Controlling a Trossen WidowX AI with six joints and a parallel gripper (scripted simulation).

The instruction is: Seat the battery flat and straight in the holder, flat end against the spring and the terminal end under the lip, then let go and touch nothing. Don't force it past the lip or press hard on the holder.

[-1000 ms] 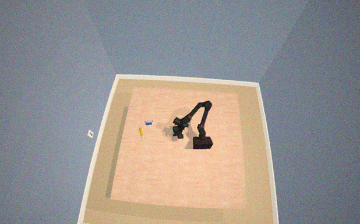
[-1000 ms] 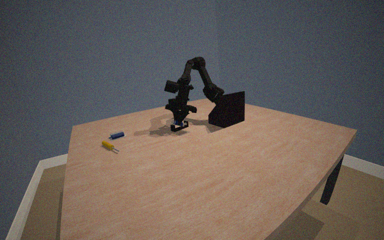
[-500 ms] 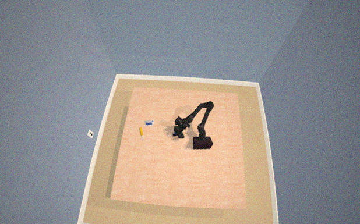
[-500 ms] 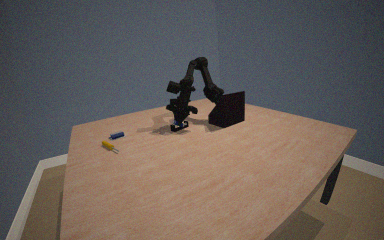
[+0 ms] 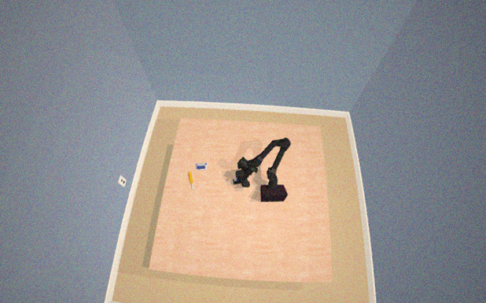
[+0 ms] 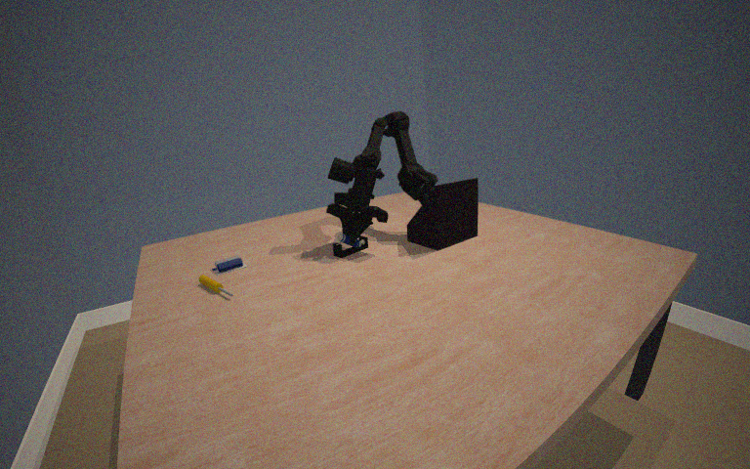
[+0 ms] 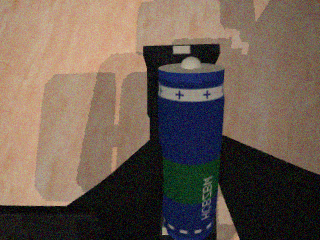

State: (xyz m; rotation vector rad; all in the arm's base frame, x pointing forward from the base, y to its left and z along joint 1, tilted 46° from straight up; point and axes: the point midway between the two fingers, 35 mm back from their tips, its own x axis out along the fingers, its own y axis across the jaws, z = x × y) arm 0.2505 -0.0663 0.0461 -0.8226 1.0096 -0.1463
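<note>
The battery, blue with a green band, [image 7: 192, 125] [image 6: 351, 240] is between the fingers of my gripper [image 7: 187, 147] [image 6: 352, 233], which is shut on it. The black holder [image 6: 351, 252] [image 7: 152, 105] stands on the table under the battery. In the wrist view the battery's terminal nub points to the holder's far end wall, which bears a small pale patch, and overlaps that wall. The battery looks tilted, terminal end raised and flat end lower towards the spring side. The spring contact and any touch with the holder floor are hidden.
A blue cylinder on a pale base [image 5: 201, 166] [image 6: 229, 265] lies on the table [image 5: 239, 240] [image 6: 387, 342], away from the holder. A yellow-handled screwdriver [image 5: 190, 177] [image 6: 210, 283] lies near it. The arm's black base block [image 5: 273, 193] [image 6: 444, 215] stands on the other side of the holder.
</note>
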